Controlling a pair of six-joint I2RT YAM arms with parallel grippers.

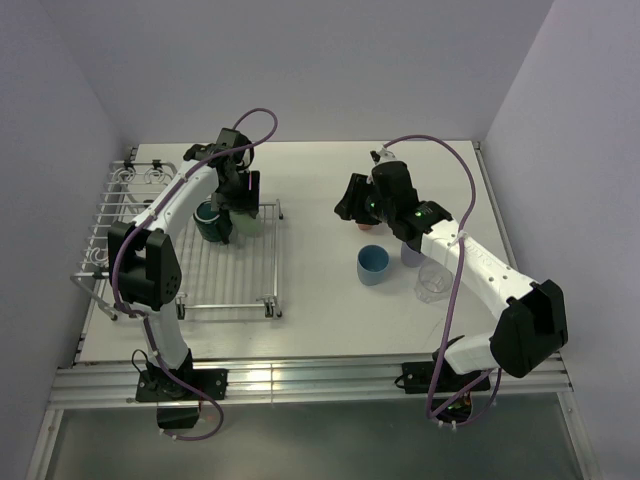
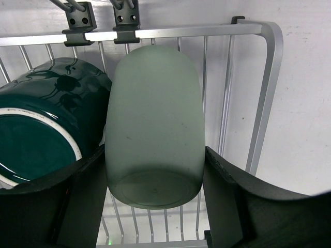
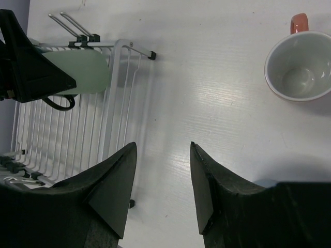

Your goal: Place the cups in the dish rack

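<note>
My left gripper (image 1: 243, 205) is shut on the pale green cup (image 1: 254, 222) over the far right corner of the dish rack (image 1: 230, 305). In the left wrist view the cup (image 2: 152, 129) sits between both fingers with its base toward the camera, above the rack bars (image 2: 269, 77). The dark green mug (image 1: 210, 222) stands on the rack just left of it (image 2: 46, 129). My right gripper (image 3: 163, 150) is open and empty above the table, near the salmon-orange cup (image 3: 297, 64). The blue cup (image 1: 373, 265), lavender cup (image 1: 411, 254) and clear cup (image 1: 434, 282) stand on the table under the right arm.
The rack's raised wire side basket (image 1: 110, 215) runs along the left wall. The rack's right edge (image 3: 119, 103) and the left arm's gripper (image 3: 26, 67) show in the right wrist view. Walls close the table on three sides.
</note>
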